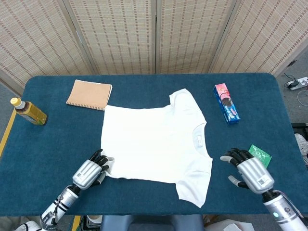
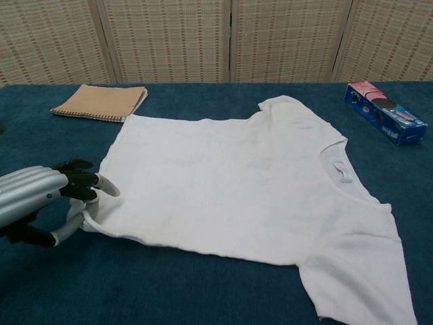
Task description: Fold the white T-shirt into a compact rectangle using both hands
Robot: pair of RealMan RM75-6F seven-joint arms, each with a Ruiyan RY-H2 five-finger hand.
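The T-shirt (image 1: 154,144) lies flat mid-desk, its near-left hem corner pinched by the left hand (image 2: 51,203), likely ready to lift for a fold, while the right hand (image 1: 250,172), fingers spread and empty, hovers beside the near sleeve.

I take this for a staged lab or test room: my table (image 1: 57,139) wears a dark blue cloth, woven folding screens (image 1: 154,33) wall it off behind, and what looks like a power strip (image 1: 296,83) lies on the floor.
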